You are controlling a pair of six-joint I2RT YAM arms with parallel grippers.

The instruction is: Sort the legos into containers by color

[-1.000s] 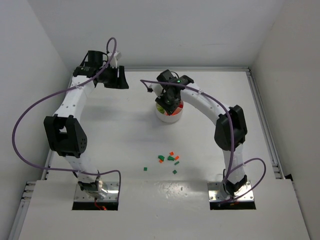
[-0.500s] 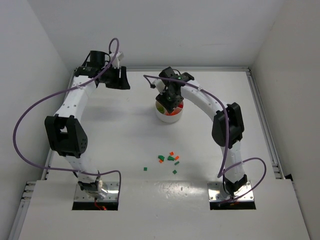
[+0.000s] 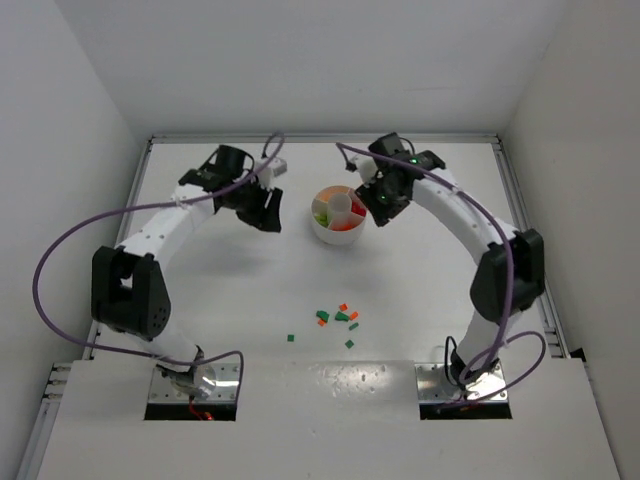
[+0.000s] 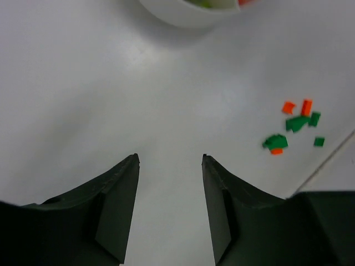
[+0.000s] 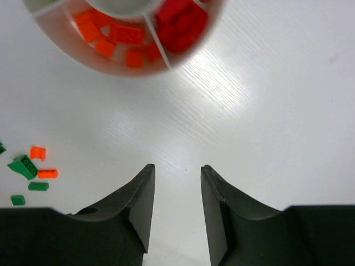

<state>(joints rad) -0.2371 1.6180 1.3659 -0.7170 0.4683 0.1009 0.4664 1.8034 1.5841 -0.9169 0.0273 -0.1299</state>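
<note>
Top external: outstretched arms seemingly flank dish.

Readable text: none in any view | legos, ahead-right of left claw: too small to show any mark | white dish wall: nothing legible

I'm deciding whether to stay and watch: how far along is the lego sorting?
Partly done: red bricks and orange bricks lie in separate compartments of the dish. In hand: nothing; left claw and right claw are open, empty. Left: loose bricks, green and orange, on the table.
</note>
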